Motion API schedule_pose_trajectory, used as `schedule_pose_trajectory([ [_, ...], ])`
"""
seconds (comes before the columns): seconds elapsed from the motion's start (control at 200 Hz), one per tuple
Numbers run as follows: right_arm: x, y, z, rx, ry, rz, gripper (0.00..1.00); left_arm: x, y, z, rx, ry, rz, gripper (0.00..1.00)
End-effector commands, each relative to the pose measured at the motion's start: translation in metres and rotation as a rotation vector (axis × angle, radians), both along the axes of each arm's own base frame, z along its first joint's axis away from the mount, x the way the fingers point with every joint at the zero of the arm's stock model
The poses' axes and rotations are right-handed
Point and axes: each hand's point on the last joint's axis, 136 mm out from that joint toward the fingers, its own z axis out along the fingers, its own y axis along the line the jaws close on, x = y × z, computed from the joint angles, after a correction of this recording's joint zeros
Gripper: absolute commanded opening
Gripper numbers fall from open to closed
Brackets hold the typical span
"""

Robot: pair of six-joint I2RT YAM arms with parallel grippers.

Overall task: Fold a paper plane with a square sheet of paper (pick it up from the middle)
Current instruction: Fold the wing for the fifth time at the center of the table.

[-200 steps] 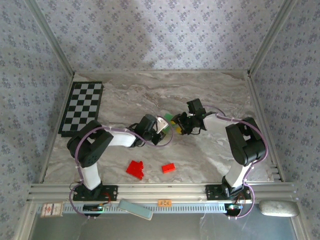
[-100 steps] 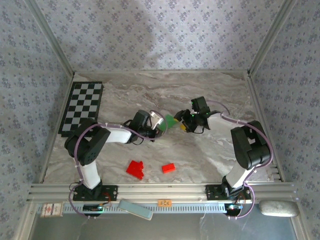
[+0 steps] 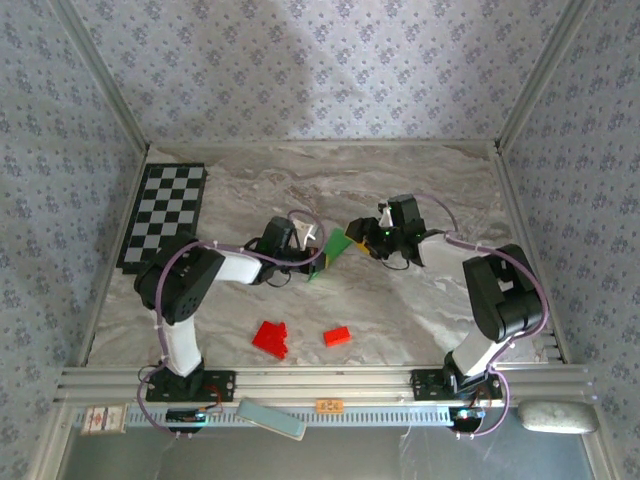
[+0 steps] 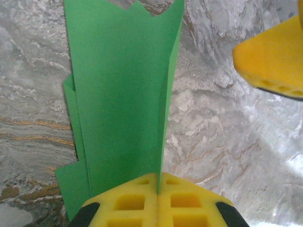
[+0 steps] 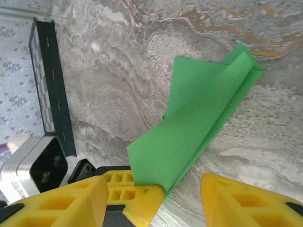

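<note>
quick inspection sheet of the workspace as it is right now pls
surface: marbled grey table, no spills seen
job's things: green paper, folded into a long layered shape, pinched at one end
clutter: red blocks near the front edge; checkered board at the left side
hands: left hand shut on the green paper; right hand open, its fingers near the paper's other end, not gripping
cables: lilac cables run along both arms, no snag seen
surroundings: patterned walls; metal rail at the near edge
</note>
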Motion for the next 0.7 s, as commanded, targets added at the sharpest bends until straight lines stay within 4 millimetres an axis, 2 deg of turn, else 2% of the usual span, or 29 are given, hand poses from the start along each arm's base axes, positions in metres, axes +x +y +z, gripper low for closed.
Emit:
schedule_pose_trajectory([
  [0.0, 0.004, 0.013, 0.007, 0.047, -0.086, 0.078, 0.55, 0.003, -0.008, 0.007, -0.099, 0.093, 0.044, 0.0],
  [0.34, 0.004, 0.033, -0.008, 0.074, -0.084, 0.173, 0.51, 0.01, -0.011, 0.011, -0.178, 0.24, 0.119, 0.0],
  [0.695, 0.008, 0.053, -0.019, 0.079, -0.073, 0.249, 0.49, 0.013, -0.008, 0.004, -0.207, 0.324, 0.173, 0.0],
])
